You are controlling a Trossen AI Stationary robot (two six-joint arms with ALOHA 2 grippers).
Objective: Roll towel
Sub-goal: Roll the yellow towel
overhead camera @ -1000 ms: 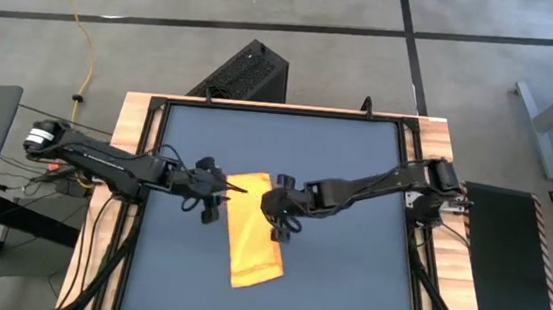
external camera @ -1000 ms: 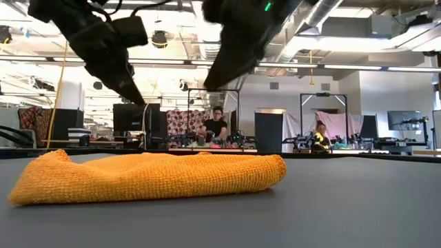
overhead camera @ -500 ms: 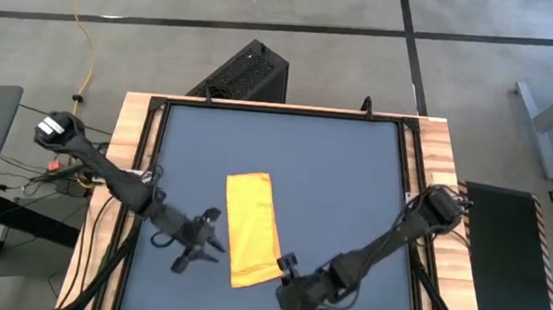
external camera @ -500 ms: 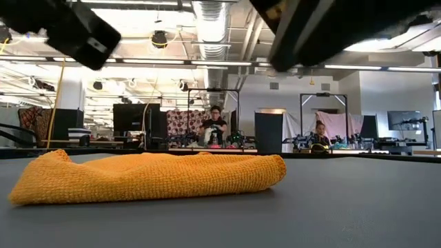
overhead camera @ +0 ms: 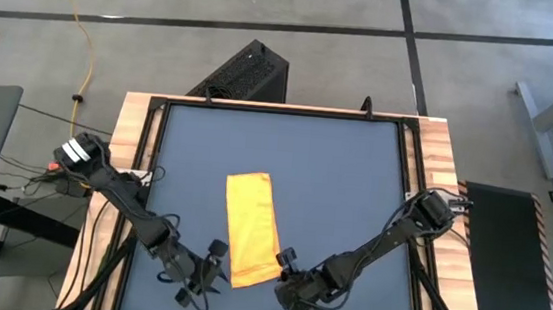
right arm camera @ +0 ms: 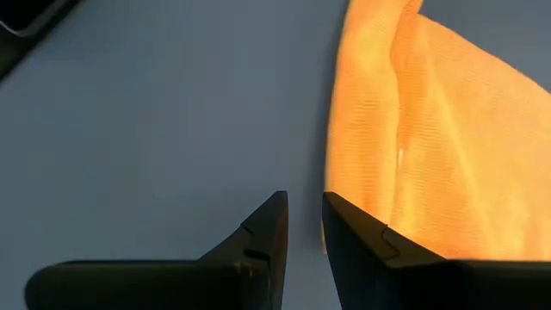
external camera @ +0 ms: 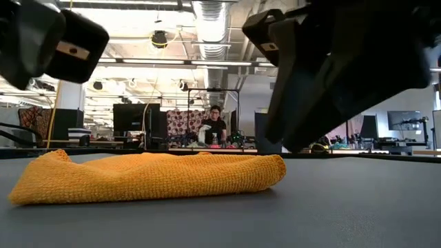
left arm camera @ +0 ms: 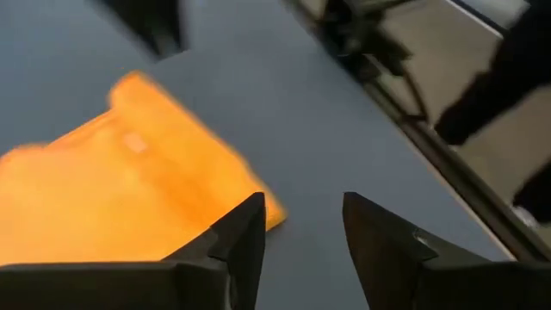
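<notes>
The yellow-orange towel [overhead camera: 252, 229] lies flat on the dark table as a narrow folded strip that runs from far to near. It also shows in the low view [external camera: 148, 176]. My left gripper [overhead camera: 210, 270] is low over the table, just left of the towel's near end [left arm camera: 129, 172], and it is open and empty. My right gripper [overhead camera: 285, 266] is low at the towel's near right corner. Its fingers are a little apart, and the towel's short near edge [right arm camera: 344, 146] lies just beside one fingertip.
Black rails [overhead camera: 151, 164] and wooden boards [overhead camera: 436, 149] frame the dark table top. A black box [overhead camera: 244, 72] stands on the floor beyond the far edge. Both arm bodies hang large and close in the low view [external camera: 344, 62]. People sit far behind in the room [external camera: 215, 127].
Both grippers have gone from either side of the towel's far part toward the table's near edge. They have come down low beside the towel's near end, the left on its left and the right on its right. The towel has not moved.
</notes>
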